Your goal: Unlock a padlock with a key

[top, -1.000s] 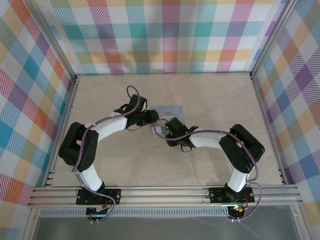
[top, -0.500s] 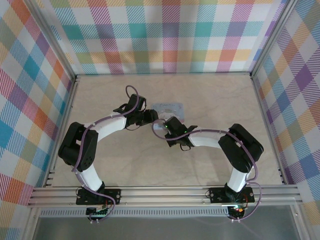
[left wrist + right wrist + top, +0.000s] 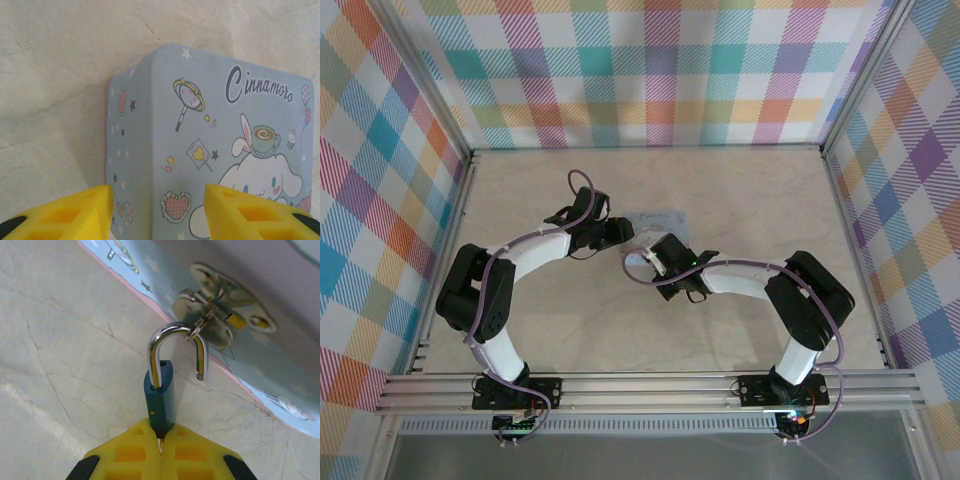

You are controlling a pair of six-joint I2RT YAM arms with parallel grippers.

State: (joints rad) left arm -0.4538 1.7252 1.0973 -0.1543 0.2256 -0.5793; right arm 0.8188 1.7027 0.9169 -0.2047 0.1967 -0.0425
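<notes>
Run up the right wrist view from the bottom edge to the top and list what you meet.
right pincer → padlock → its open shackle → metal clasp on the tin

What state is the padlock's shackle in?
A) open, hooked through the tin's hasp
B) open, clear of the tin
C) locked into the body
A: one leg of the shackle hangs free of the padlock body, and its bend passes through the hasp on the tin.
</notes>
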